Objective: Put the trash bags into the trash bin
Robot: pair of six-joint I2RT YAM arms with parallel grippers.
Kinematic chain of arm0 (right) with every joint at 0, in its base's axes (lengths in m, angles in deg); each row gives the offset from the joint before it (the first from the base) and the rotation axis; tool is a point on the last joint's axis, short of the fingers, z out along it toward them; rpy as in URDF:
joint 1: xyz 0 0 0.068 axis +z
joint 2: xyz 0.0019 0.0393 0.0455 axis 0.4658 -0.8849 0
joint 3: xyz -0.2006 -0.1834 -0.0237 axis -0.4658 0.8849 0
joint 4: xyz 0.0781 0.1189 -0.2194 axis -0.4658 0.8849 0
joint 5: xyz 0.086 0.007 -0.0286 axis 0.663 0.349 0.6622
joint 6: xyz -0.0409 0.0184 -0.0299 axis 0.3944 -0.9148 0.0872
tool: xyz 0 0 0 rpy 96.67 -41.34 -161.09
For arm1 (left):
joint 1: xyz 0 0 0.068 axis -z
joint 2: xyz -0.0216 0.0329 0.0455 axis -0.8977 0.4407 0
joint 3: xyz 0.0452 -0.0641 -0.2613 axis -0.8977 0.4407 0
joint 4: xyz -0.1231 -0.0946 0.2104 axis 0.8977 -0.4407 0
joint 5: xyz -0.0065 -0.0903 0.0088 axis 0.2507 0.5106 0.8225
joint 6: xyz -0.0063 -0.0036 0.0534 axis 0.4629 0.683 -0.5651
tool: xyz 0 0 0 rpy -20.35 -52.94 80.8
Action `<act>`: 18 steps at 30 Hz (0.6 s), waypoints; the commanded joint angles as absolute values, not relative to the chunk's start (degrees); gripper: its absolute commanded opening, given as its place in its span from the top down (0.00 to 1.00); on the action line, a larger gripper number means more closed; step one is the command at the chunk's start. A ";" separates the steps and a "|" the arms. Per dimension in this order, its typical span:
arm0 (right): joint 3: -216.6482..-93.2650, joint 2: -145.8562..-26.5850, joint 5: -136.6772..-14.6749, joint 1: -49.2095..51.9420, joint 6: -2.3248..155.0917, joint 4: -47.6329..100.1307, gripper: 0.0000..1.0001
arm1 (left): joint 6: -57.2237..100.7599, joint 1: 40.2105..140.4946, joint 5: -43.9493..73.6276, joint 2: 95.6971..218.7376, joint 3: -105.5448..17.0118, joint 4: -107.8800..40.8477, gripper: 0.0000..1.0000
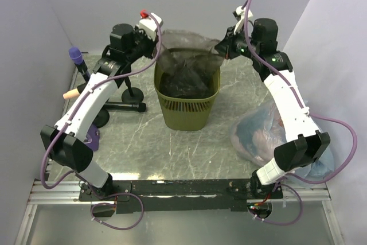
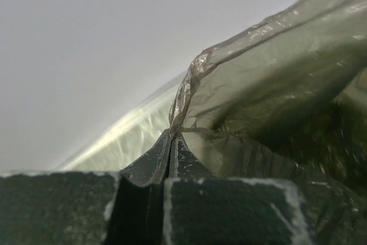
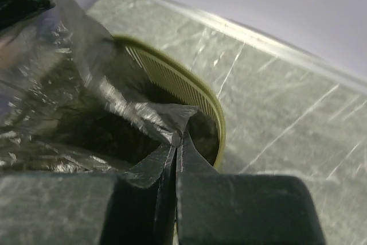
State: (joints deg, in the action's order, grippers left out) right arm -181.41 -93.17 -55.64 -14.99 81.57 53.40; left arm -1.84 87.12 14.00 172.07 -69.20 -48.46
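Note:
The olive-green trash bin [image 1: 189,110] stands at the table's middle back. A dark grey translucent trash bag [image 1: 186,61] hangs into it, its mouth stretched above the rim between both grippers. My left gripper [image 1: 156,50] is shut on the bag's left edge; in the left wrist view the pinched film [image 2: 252,78] rises from the closed fingertips [image 2: 171,133]. My right gripper [image 1: 221,47] is shut on the bag's right edge; in the right wrist view the bag [image 3: 74,84] runs left from the closed tips [image 3: 179,139] just over the bin's rim [image 3: 215,113].
A clear bluish bag [image 1: 269,133] with pinkish and blue contents lies at the right beside the right arm. A purple-topped microphone on a black stand [image 1: 77,58] and its base [image 1: 123,104] stand at the left. Walls close the back and both sides.

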 commanded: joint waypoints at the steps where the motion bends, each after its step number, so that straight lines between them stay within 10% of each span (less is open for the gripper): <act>1: -180.14 -91.71 -55.63 -15.02 82.67 52.46 1.00 | -2.73 86.97 15.89 169.09 -67.64 -49.33 0.99; 18: -188.12 -103.04 -46.77 -19.23 81.00 52.98 1.00 | -0.01 81.08 20.36 183.22 -82.91 -56.26 0.99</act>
